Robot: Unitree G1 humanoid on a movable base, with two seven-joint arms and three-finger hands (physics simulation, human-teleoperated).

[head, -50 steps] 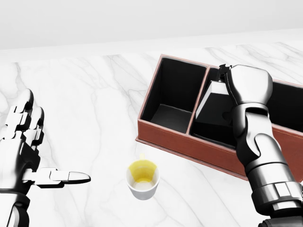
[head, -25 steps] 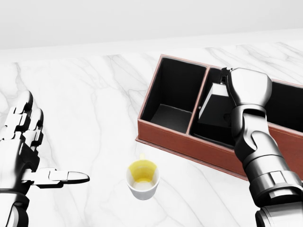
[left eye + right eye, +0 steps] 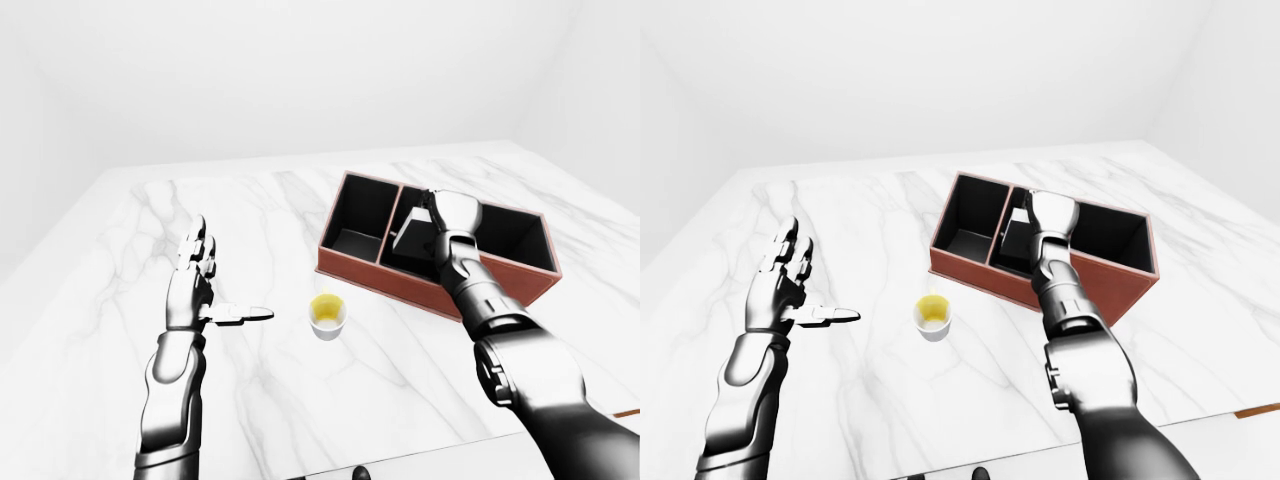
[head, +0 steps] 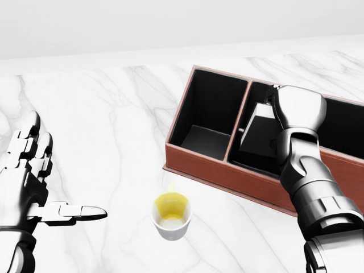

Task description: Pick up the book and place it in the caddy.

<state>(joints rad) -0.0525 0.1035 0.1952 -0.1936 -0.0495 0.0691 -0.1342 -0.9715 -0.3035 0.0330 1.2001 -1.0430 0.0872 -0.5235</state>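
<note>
Nearest the desk's (image 4: 114, 114) close edge, my left hand (image 4: 25, 182) hovers above the marble with fingers held together and thumb pointing toward the small white cup (image 4: 171, 215), which holds something yellow and stands untouched between that hand and the caddy. The hand grips nothing and has scarcely moved over the last second.

Farther in, toward the desk's right side, the brown caddy (image 4: 196, 165) sits with its black compartments open to the top. My right hand (image 4: 298, 111) reaches over its near wall into the middle compartment, and the book (image 4: 260, 136), a dark wedge with a pale edge, leans tilted there beneath my knuckles. Compared with a second ago, the book has sunk lower and shifted slightly right inside that compartment, my wrist following it down.

My fingers are hidden behind the back of the hand, so I cannot tell whether they clamp the book or have let go. I judge the placing nearly done; release and withdrawal remain.
</note>
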